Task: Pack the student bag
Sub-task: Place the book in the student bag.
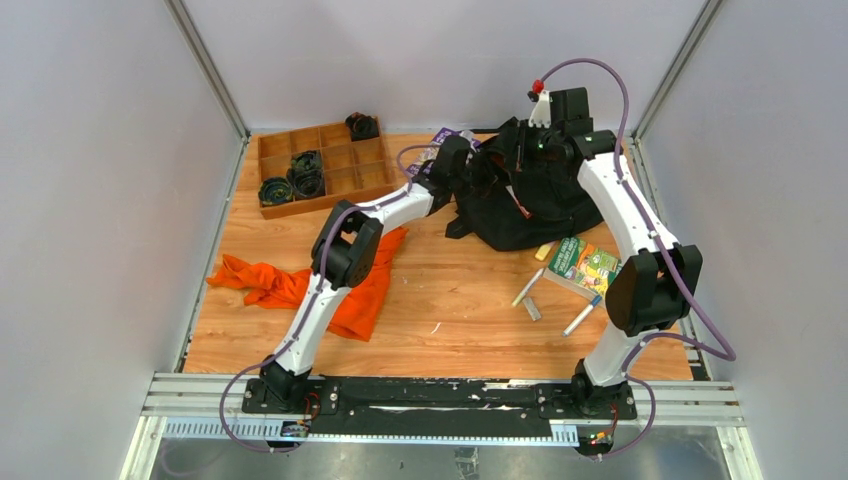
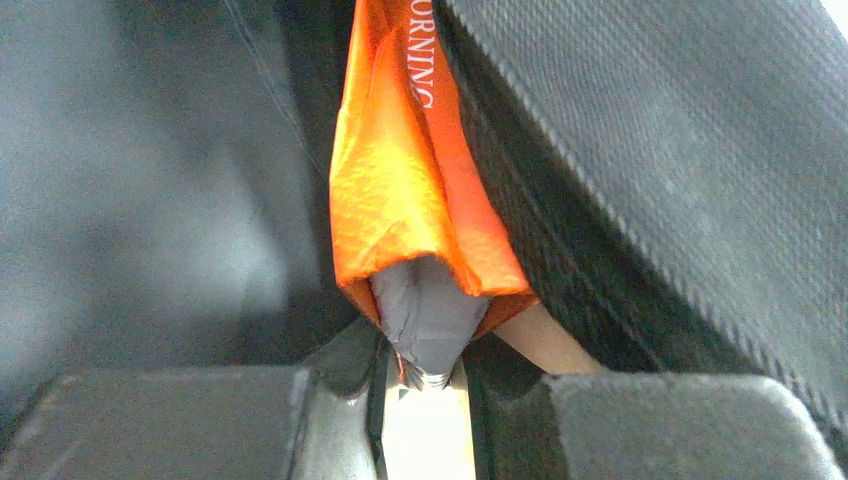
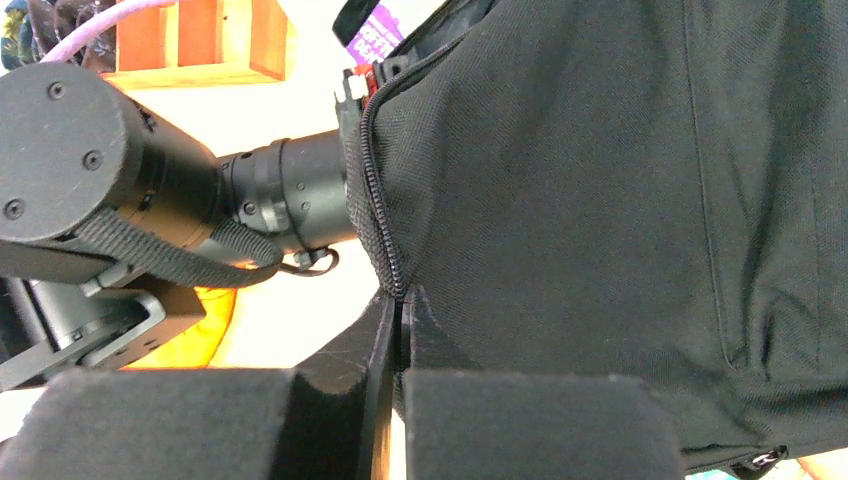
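The student bag (image 1: pixel 520 200), a black fabric backpack, lies at the back of the table right of centre. My left gripper (image 2: pixel 425 375) reaches into its opening. Its jaws are closed on the grey crimped end of an orange foil packet (image 2: pixel 400 190), which hangs against the bag's inner wall (image 2: pixel 680 150). In the top view the bag hides the left fingers. My right gripper (image 3: pixel 395 330) is shut on the bag's zipper edge (image 3: pixel 380 200) and holds it up; the bag's fabric (image 3: pixel 620 180) fills the right of that view. The left arm's wrist (image 3: pixel 270 190) enters beside the zipper.
A wooden compartment tray (image 1: pixel 320 165) with black rolls sits at the back left. An orange cloth (image 1: pixel 300 285) lies under the left arm. A green box (image 1: pixel 583 263) and pens (image 1: pixel 530 285) lie right of centre, and a purple packet (image 1: pixel 440 140) to the left of the bag.
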You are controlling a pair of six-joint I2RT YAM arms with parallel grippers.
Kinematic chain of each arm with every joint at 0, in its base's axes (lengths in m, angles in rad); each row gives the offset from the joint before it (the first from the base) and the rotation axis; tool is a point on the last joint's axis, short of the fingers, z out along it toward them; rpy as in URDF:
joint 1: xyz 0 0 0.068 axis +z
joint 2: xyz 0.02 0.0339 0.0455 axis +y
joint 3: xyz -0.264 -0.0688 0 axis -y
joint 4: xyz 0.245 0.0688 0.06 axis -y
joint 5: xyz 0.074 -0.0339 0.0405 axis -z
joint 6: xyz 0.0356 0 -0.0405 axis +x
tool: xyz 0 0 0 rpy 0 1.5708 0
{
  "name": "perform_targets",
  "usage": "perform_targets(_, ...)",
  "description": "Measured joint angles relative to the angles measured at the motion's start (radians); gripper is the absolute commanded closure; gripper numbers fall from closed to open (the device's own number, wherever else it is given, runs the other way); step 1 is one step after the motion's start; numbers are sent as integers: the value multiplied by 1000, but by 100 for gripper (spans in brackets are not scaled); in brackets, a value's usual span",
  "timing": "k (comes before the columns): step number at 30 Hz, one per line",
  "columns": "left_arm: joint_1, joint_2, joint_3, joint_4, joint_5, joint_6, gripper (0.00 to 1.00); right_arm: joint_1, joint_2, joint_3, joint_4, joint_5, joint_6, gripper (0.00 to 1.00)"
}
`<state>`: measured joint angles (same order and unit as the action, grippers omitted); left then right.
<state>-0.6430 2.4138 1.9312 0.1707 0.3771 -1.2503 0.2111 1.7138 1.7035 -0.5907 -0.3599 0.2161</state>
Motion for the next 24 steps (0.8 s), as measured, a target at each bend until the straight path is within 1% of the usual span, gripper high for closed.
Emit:
perform_targets(3, 0, 53, 58, 0, -4, -8, 58, -1, -1, -12, 0, -1, 0, 100)
perform_targets(5, 0, 71, 68, 3, -5, -13, 46, -2, -1, -19, -1, 0, 0, 100)
perform_targets(9, 0, 72, 44, 14, -14, -8, 35, -5, -1, -20, -1, 0, 0, 100)
perform_targets(11, 1, 63, 16, 14, -18, 7, 32, -5, -1, -20, -2, 0, 0, 100)
perform_targets(18, 2, -21, -63, -57, 1, 105, 31, -5, -1, -20, -5, 1, 0, 100)
perform_targets(24, 2, -102, -53, -171, 61, 235, 31, -5, -3, -21, -4, 5, 0, 100)
